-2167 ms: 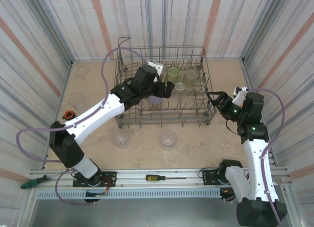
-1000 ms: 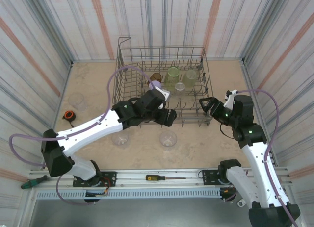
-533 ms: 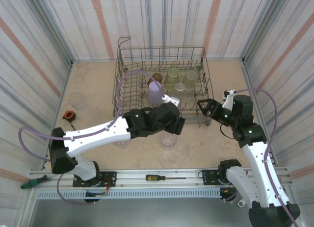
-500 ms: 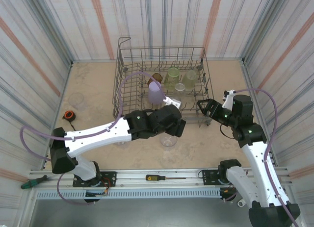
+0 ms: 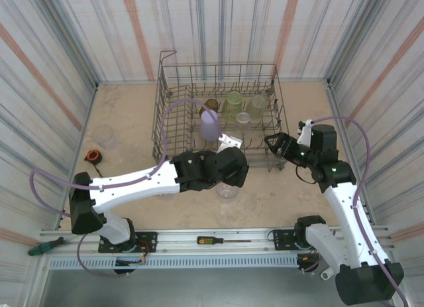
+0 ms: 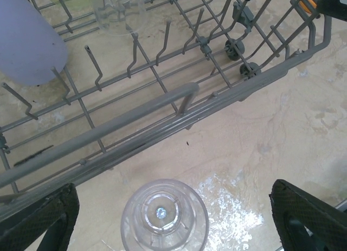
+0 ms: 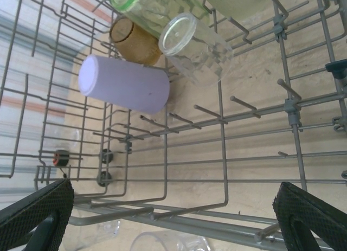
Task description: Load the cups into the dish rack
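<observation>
The left gripper [image 6: 172,218] hangs wide open and empty over a clear cup [image 6: 164,216] that stands on the table [image 6: 287,126], at the bottom centre of the left wrist view, just outside the dish rack [image 6: 108,129]. The right gripper [image 5: 274,143] is also fully spread and holds nothing, at the rack's right edge. Inside the rack, a lavender cup [image 7: 123,84] sits on the tines beside an amber cup [image 7: 134,40] and a green cup [image 5: 233,99].

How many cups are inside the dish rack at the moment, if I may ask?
5 in the dish rack: lavender cup near the middle; amber cup, green cup, clear cup and yellowish cup toward its far side. Wires may hide more.
</observation>
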Action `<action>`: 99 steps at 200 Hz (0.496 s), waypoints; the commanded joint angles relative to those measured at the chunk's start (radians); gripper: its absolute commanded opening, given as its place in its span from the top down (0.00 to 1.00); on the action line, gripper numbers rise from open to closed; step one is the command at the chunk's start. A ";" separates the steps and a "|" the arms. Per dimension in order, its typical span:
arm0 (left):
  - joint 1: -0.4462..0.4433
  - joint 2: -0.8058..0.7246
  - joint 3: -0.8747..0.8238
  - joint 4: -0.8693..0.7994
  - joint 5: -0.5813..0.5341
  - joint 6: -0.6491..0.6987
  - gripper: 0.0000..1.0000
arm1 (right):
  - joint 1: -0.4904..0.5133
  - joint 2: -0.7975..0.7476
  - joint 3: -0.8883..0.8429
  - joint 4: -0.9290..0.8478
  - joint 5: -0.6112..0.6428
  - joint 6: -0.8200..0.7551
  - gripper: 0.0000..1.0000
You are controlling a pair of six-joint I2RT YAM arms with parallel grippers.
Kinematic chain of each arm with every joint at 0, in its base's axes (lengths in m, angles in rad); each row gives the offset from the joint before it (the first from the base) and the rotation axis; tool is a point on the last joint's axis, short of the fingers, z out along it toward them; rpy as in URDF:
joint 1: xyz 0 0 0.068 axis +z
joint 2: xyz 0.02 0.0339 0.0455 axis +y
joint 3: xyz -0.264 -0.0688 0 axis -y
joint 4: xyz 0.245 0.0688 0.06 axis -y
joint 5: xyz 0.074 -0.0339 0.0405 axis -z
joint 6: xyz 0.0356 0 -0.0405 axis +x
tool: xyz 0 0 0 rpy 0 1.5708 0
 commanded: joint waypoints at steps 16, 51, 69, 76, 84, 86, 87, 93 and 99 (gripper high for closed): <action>-0.023 0.024 -0.024 -0.013 0.016 -0.032 0.09 | -0.035 -0.001 0.019 0.015 -0.030 -0.021 0.01; -0.024 0.061 -0.033 0.003 0.069 -0.034 0.17 | -0.070 -0.032 0.021 -0.025 -0.042 -0.033 0.01; -0.026 0.077 -0.036 0.014 0.098 -0.030 0.17 | -0.088 -0.049 0.020 -0.047 -0.042 -0.040 0.01; -0.025 0.083 -0.039 0.021 0.101 -0.027 0.17 | -0.093 -0.053 0.016 -0.048 -0.045 -0.041 0.01; -0.026 0.092 -0.042 0.028 0.103 -0.023 0.17 | -0.098 -0.055 0.015 -0.051 -0.047 -0.042 0.01; -0.025 0.094 -0.042 0.028 0.105 -0.023 0.17 | -0.099 -0.055 0.015 -0.051 -0.047 -0.042 0.01; -0.026 0.096 -0.041 0.028 0.106 -0.022 0.17 | -0.099 -0.056 0.015 -0.052 -0.048 -0.042 0.01; -0.027 0.103 -0.037 0.028 0.108 -0.020 0.17 | -0.102 -0.057 0.013 -0.052 -0.049 -0.042 0.01; -0.026 0.111 -0.036 0.027 0.112 -0.020 0.17 | -0.105 -0.056 0.014 -0.052 -0.050 -0.041 0.01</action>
